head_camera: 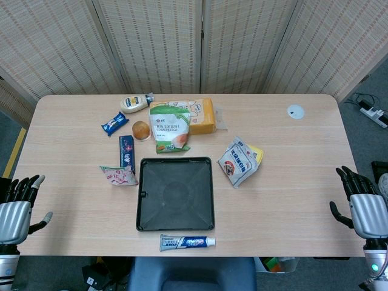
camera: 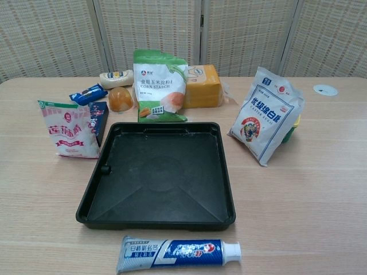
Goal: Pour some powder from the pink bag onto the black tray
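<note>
The pink bag (head_camera: 119, 176) (camera: 70, 130) stands upright just left of the black tray (head_camera: 176, 193) (camera: 159, 177), near its far left corner. The tray lies flat in the middle of the table with nothing on it. My left hand (head_camera: 17, 206) hangs off the table's near left edge, fingers spread, holding nothing. My right hand (head_camera: 362, 203) sits off the near right edge, also with fingers apart and nothing in it. Both hands are far from the bag. Neither hand shows in the chest view.
Behind the tray stand a green corn starch bag (camera: 159, 85), an orange pack (camera: 202, 86), a round orange item (camera: 120, 98) and a bottle (camera: 116, 78). A white sugar bag (camera: 265, 114) leans at the right. A toothpaste tube (camera: 178, 252) lies before the tray.
</note>
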`<state>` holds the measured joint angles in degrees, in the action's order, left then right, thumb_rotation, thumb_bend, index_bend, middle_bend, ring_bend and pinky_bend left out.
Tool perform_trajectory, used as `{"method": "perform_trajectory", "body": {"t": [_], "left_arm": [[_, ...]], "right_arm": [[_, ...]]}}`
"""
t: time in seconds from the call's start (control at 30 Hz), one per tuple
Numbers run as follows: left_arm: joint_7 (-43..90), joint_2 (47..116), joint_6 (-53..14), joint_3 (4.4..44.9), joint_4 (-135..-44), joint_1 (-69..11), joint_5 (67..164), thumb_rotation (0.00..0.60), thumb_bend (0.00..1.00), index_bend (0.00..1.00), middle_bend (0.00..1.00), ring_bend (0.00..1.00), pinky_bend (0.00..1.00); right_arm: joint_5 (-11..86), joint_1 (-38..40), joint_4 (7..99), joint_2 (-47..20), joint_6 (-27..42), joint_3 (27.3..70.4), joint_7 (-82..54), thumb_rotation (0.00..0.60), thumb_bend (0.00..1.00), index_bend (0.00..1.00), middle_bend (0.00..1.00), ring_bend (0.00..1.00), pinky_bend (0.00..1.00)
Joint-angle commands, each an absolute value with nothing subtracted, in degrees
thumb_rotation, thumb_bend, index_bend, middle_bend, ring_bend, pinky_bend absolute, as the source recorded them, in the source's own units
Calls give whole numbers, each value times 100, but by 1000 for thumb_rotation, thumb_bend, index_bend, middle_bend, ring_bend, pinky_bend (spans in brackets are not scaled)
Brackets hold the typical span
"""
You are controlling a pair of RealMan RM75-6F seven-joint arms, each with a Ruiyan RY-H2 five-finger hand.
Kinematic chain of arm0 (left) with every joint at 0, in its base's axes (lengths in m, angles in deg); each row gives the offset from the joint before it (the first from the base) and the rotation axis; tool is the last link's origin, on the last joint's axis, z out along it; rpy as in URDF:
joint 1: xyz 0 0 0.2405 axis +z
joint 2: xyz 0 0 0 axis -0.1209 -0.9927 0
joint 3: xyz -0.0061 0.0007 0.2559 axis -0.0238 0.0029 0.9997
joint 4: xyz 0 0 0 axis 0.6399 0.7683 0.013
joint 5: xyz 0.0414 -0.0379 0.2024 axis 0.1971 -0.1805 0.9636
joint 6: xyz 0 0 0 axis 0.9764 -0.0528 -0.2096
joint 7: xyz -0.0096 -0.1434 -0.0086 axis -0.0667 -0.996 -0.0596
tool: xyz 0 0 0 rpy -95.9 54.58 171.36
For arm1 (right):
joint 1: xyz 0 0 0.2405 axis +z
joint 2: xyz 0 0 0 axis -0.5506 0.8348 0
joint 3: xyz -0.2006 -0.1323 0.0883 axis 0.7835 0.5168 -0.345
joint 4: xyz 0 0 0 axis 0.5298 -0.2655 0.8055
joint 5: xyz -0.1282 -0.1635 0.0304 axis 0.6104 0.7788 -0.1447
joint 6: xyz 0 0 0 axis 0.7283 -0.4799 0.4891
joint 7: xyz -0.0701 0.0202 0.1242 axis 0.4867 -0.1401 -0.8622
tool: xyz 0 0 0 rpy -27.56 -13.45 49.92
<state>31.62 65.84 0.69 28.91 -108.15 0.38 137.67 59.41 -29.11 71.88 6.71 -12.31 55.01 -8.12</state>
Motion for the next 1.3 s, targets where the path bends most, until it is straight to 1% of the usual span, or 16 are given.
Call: {"method": "perform_trajectory", "body": {"t": [0.03,0.33,0.5,0.8,1.03,1.13,1.3], "left_arm": [[3174,6616,36,2900,-10785,21,13763,600,313,103,109,105,64],[2937,6666,-77,2873,-10773,-93,13827,600,313,102,110,109,70],[2601,6720,-216,2771,-10691,-287,13907,600,312,99,111,121,89],[1653,6988,-980,2539,-10185,-895,13802,600,331,88,112,157,165],[768,7366,-1600,2457,-9523,-1353,13725,600,331,35,112,159,194],[449,7553,-1910,2481,-9093,-1582,13756,600,331,1,100,153,197],[110,7852,-2272,2535,-8515,-1841,13756,600,327,0,66,126,178]], "right_arm": [[5921,-2896,7188,665,-1179,5515,-843,541,421,0,82,120,133],[5976,-2979,7203,736,-1379,5493,-913,542,421,0,83,120,133],[5988,-3067,7217,808,-1518,5492,-988,542,421,0,82,120,133],[6111,-3175,7213,869,-1725,5512,-1079,542,421,0,82,125,133],[6133,-3241,7188,880,-1802,5524,-1129,541,421,0,83,126,133],[6187,-3245,7190,876,-1821,5533,-1139,541,421,0,82,125,133],[6223,-3271,7197,893,-1857,5543,-1152,543,421,0,83,127,133]]}}
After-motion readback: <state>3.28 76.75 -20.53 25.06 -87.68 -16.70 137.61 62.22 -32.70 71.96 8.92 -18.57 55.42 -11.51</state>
